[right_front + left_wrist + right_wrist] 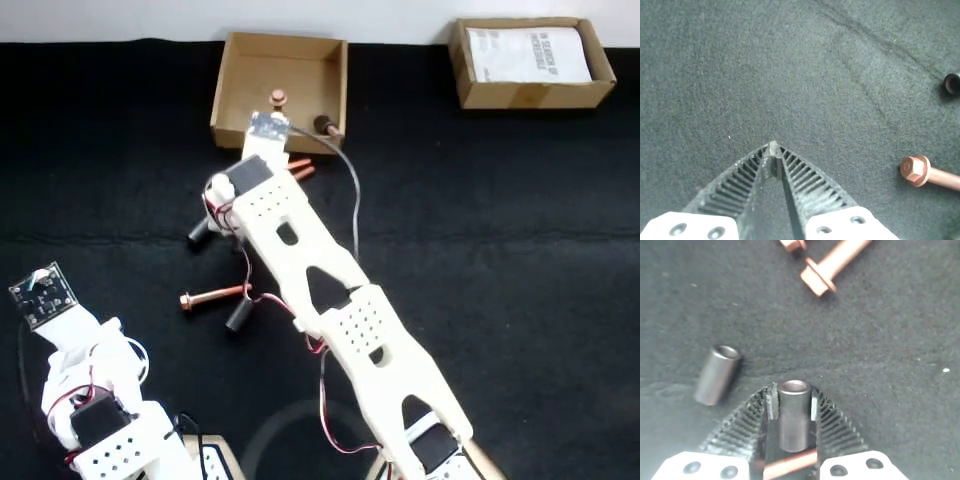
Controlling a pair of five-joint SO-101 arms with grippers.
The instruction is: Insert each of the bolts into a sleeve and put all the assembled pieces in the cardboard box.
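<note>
I'm holding a dark sleeve in the right gripper. Its fingers are closed snugly on the barrel, and the sleeve's open mouth is pointing away from the wrist. The bore is looking empty at the mouth; a copper streak down by the palm I cannot identify. The right arm is lying stretched across the table from the near edge, with its wrist folded down just short of the cardboard box at the far edge.

The left gripper is hanging over bare cloth, fingers pressed together and gripping nothing. The left arm is sitting folded at the near left corner.

What I'm weighing is the loose bolt. It's lying flat between the two arms, off to the right of the left fingers. Its long axis is running roughly parallel to the table's near edge, flanged head facing the left arm, shank pointing toward the right arm. Both grippers are near it, but I'm judging the left the free one, so it should be taking the bolt across the shank.
</note>
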